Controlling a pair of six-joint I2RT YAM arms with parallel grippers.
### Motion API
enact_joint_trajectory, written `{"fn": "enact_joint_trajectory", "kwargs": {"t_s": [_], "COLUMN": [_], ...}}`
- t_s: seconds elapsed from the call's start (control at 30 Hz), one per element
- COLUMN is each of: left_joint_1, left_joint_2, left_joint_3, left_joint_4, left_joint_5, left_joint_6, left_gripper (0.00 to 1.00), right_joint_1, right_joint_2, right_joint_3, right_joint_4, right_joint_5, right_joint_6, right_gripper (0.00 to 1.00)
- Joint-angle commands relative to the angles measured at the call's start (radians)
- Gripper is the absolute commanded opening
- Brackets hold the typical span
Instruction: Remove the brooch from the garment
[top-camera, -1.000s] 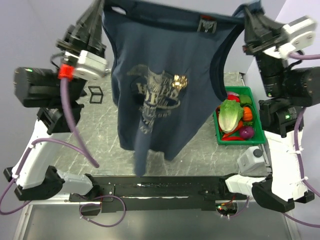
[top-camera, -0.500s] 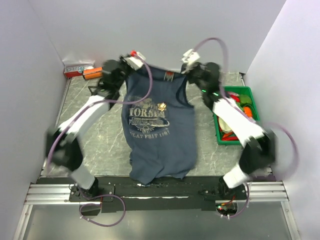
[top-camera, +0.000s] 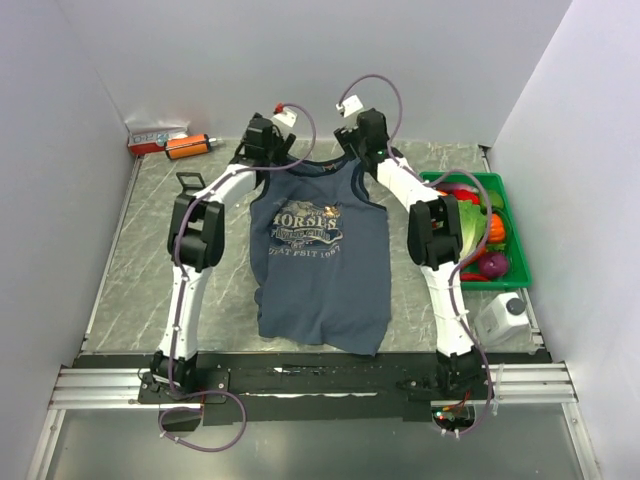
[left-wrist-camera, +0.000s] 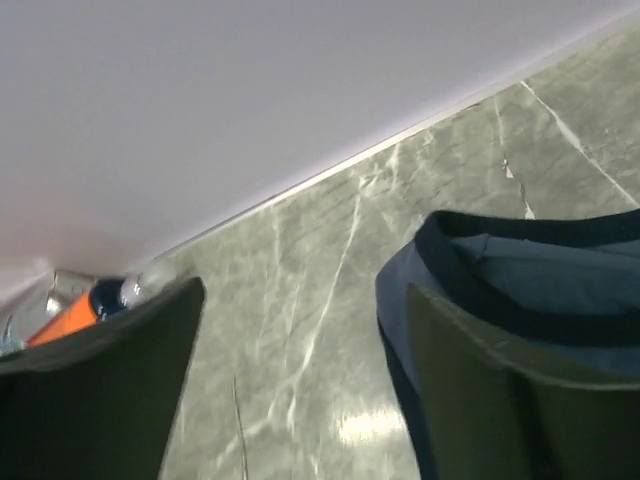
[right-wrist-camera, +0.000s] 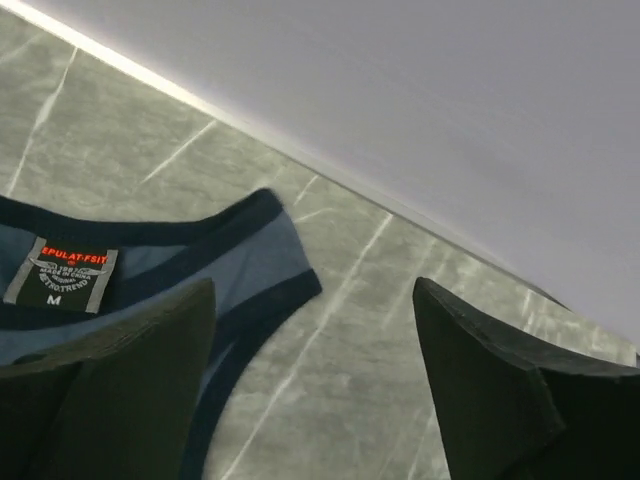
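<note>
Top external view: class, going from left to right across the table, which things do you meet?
In order: red-and-white flat box → orange cylinder → navy-blue sleeveless tank top → green plastic tray of toy vegetables.

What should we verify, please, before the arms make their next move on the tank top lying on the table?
1. The garment lies flat on the table: ok.
2. The left gripper is open, holding nothing: ok.
3. The right gripper is open, holding nothing: ok.
4. The brooch is located on the chest print: ok.
5. The green bin sits apart from the garment: ok.
</note>
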Motion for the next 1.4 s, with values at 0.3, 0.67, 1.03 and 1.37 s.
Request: {"fn": "enact_joint_trajectory", "kwargs": {"t_s": [0.3,0.67,1.03,1.37], "left_joint_1": [0.074,0.112,0.099,0.051], "left_joint_2": [-0.787,-1.073,-0.921,-0.812], "left_joint_3": [-0.628,-1.099,-1.047,-1.034], "left_joint_4": [-0.326,-0.599,-0.901,-0.938], "left_joint_5": [0.257,0.619,0.825,0.802], "left_joint_6": [-0.379,-0.215,-0.037,0.066], "left_gripper": [0.94,0.86,0.72,0.72], "right_joint_1": [-0.025,0.016,0.024,0.177], "right_joint_2": [-0.741,-1.096,-1.074,-1.077], "right_joint_3": [-0.639,-1.124,-1.153,-1.320], "right_joint_4": [-0.319,-0.623,-0.816,-0.768], "right_joint_5": [-0.458,-0.652,-0.621,-0.568], "right_joint_6": [-0.004,-0.249,-0.315,-0.337], "right_gripper": [1.00,0.88,1.00,0.95]}}
